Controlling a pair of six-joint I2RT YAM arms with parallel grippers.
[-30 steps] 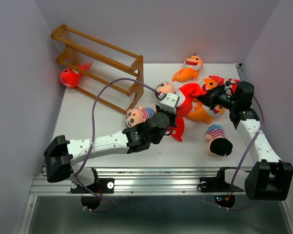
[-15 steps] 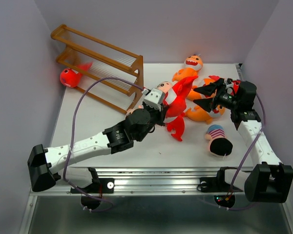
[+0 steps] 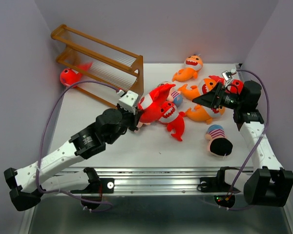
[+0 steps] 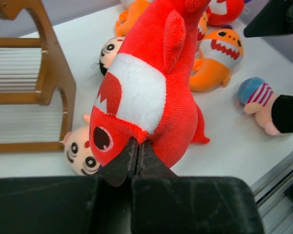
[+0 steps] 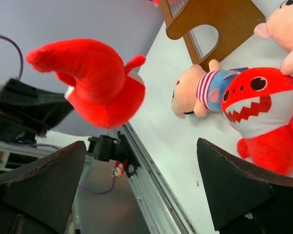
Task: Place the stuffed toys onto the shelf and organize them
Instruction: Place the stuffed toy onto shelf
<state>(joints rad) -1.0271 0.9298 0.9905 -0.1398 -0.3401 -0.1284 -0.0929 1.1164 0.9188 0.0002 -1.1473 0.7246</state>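
Red plush filled the middle of the left wrist view. A red shark (image 4: 146, 97) hung from the left gripper (image 4: 136, 152). The two black fingers were pinched tight together on a soft bit of the shark, right by its mouth. The shark stuck out past the fingertips, with its tail end pointing away from the gripper. It was up in the air, off the white table (image 3: 136, 146).

The brown wooden shelf (image 4: 53, 83) stood on the table, close to the left side of that gripper. The held shark was near the shelf's side board but did not touch it. A round red toy (image 3: 68, 77) was at the far end of the shelf, well away from both grippers. I could not tell if it sat on a tier or just beside it.

Ahead and to the right of the left gripper lay an orange shark (image 4: 219, 53) with white teeth. More to the right, a boy doll with black hair (image 4: 271, 105) lay flat on the table.

The right gripper (image 5: 140, 146) had its two fingers spread wide apart, with nothing between them. It pointed toward the held shark, well apart from it. On the table in front of it, near one finger, lay a second red shark (image 5: 263, 117) with its toothy grin facing up. A striped boy doll (image 5: 200, 92) lay just beside that shark, between it and the foot of the shelf.
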